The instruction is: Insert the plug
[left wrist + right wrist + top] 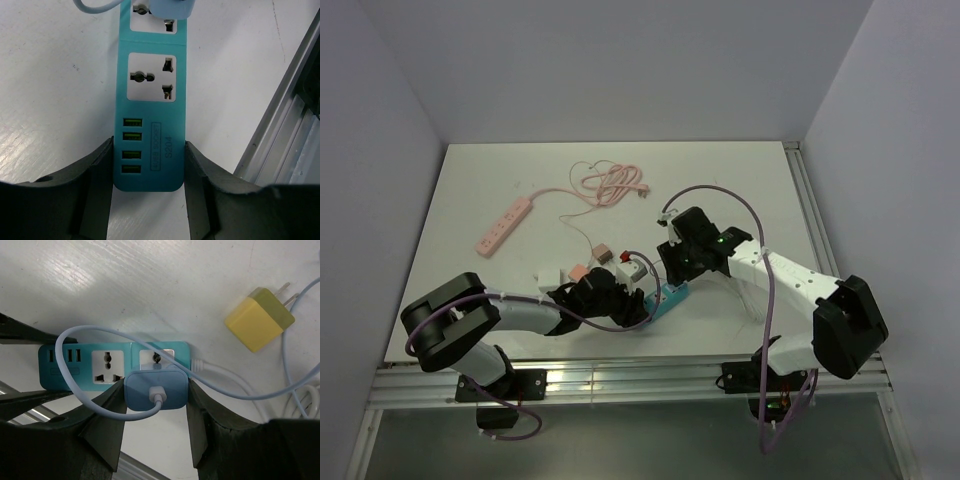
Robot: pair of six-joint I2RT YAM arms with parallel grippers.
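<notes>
Near the front edge of the white table (740,190), between the two arms: teal plastic power strip (65,371) lying flat, sockets up. Clamped across its USB-port end by left gripper (148,160), both fingers pressed to the long sides.

Closed on light blue square plastic charger plug (150,382): right gripper (155,392), one finger on each flat side face. Pale blue cable (250,398) looping out of the plug's top face and away to the right. Plug held over the socket nearest the strip's white cord (210,367). Part of that socket face showing beyond the plug, so probably offset and not seated. Prongs hidden under the body; cannot tell whether entered.

Handling, judged:
- Plug: light, rigid plastic shell, smooth-sided, so liable to slip or tilt between the pads under push-down load.
- Best taken low on the two flat side faces, as now, clear of the cable exit.
- Prongs: stiff, but bendable if driven in crooked.
- Cable: soft and springy, likely to tug sideways.
- Strip: light too, apt to slide or lift without the left clamp.

Unused nearby: yellow cube charger (259,320), pink power strip (506,226).
</notes>
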